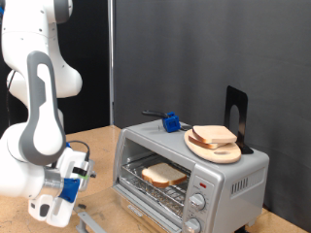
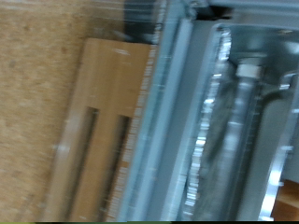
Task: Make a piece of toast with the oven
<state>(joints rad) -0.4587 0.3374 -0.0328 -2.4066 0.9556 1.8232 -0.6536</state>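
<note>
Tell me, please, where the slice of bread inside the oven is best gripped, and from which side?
Probably its front edge, reached through the open front of the oven: the piece of toast lies flat on the wire rack, with the roof close above. The gripper is outside, at the exterior view's left.

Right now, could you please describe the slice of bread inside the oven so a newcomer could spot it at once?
Find the silver toaster oven on the wooden table. Inside it, a piece of toast lies flat on the wire rack. Unlike the slices on the round wooden plate on the oven's roof, it sits inside.
</note>
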